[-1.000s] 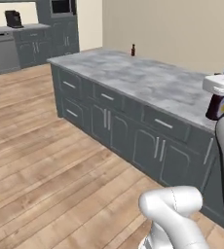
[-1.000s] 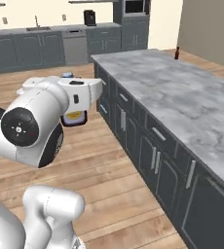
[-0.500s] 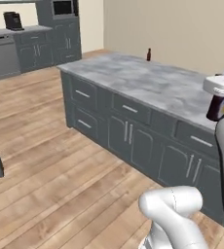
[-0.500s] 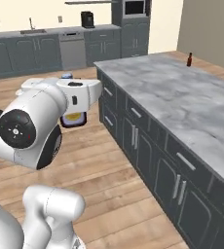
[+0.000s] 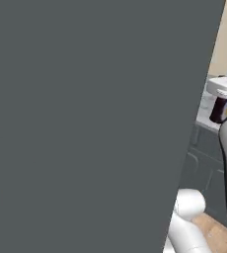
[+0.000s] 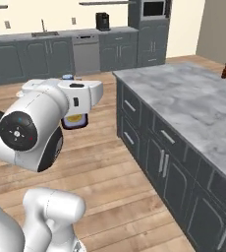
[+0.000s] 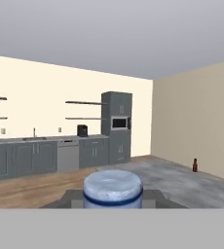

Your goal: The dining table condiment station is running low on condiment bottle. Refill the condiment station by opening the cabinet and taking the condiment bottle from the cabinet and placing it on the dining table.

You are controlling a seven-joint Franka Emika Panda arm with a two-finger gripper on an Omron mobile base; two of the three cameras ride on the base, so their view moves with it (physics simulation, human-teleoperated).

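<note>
My gripper (image 6: 77, 112) is shut on the condiment bottle (image 6: 74, 121), a squat dark purple bottle with a pale label. It hangs under the white hand, in the air above the wood floor, left of the dining table (image 6: 193, 101). In the hand view the pale blue cap (image 7: 113, 187) sits between the two fingertips (image 7: 73, 198), with the marble dining table (image 7: 177, 179) beyond it. From the left base view, the condiment bottle (image 5: 217, 110) shows at the right edge in the gripper (image 5: 223, 100). Grey cabinets are in view along the far wall.
A flat dark grey surface (image 5: 86, 123) stands close before the left base camera; I cannot tell what it is. A slim red-brown bottle (image 6: 225, 71) stands at the table's far end. Base cabinets, a dishwasher (image 6: 86, 53) and an oven tower (image 6: 153, 29) line the far wall.
The whole picture has shifted, so the base has moved: the table sits further right and a dark grey surface now blocks the left base view. The bottle stays in the gripper.
</note>
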